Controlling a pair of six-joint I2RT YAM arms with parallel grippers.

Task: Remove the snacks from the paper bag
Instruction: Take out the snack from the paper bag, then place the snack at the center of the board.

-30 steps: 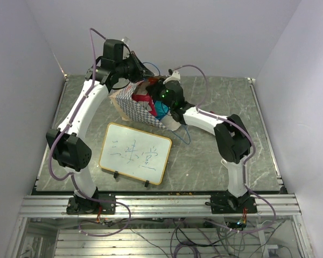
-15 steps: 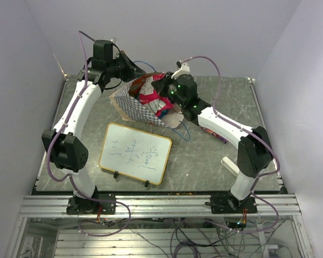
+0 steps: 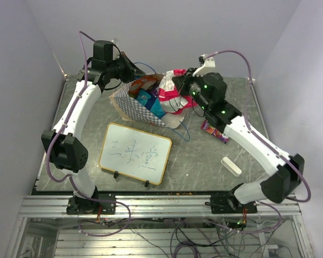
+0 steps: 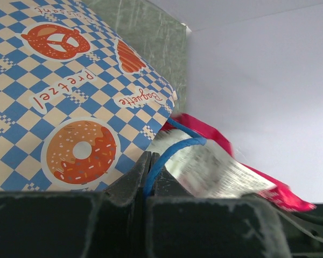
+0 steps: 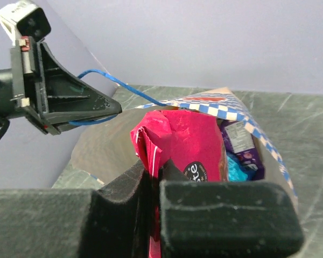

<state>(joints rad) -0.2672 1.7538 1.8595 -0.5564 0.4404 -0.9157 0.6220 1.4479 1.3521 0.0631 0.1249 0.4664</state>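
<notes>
Pinching the red packet [image 5: 182, 141], R gripper [image 5: 153, 173] hangs over the paper bag [image 3: 130, 107] mouth; bag lies at its 8 o'clock, L gripper [image 3: 131, 64] clamped on blue cord [image 4: 169, 153].

White arms [image 3: 78, 107], black joints [image 3: 70, 151], apparently purple cables [image 3: 49, 164]

The red packet [image 3: 171, 88] in the right gripper [image 3: 177, 86] covers the right part of the paper bag [image 3: 134, 107]'s mouth; the left gripper [image 3: 133, 65] crowds its far side. The whiteboard [image 3: 135, 152] blocks the near-left approach, while bare table [image 3: 204, 166] lies rightward around a purple packet [image 3: 214, 131] and white eraser [image 3: 231, 166].
</notes>
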